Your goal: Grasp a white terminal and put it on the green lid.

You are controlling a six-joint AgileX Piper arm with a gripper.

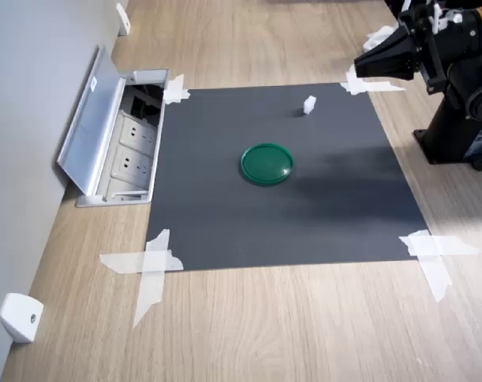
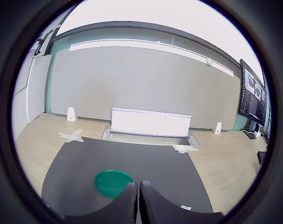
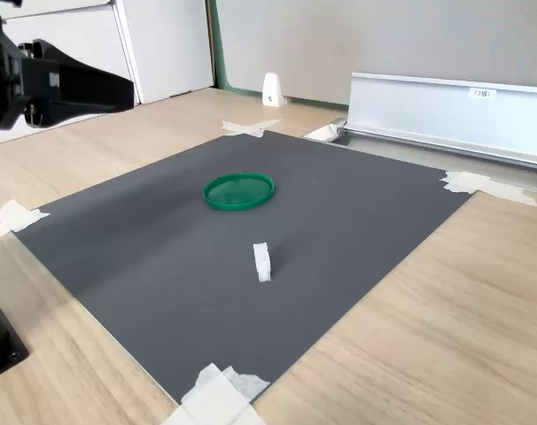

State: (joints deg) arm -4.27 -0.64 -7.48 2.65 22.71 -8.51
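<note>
A dark grey mat [image 1: 281, 179] is taped at its corners to a light wood-grain table [image 1: 249, 326]. The green lid [image 1: 266, 163] lies flat near the mat's middle. The white terminal [image 1: 309, 104] stands on the mat, well apart from the lid, nothing on the lid. The gripper [image 2: 138, 203] is held above the mat's edge, fingers pressed together, nothing pinched. An open socket box [image 1: 118, 143] is set by the grey wall [image 1: 22, 95].

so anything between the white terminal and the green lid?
No. Only bare dark mat separates the white terminal and the green lid, in both exterior views.
</note>
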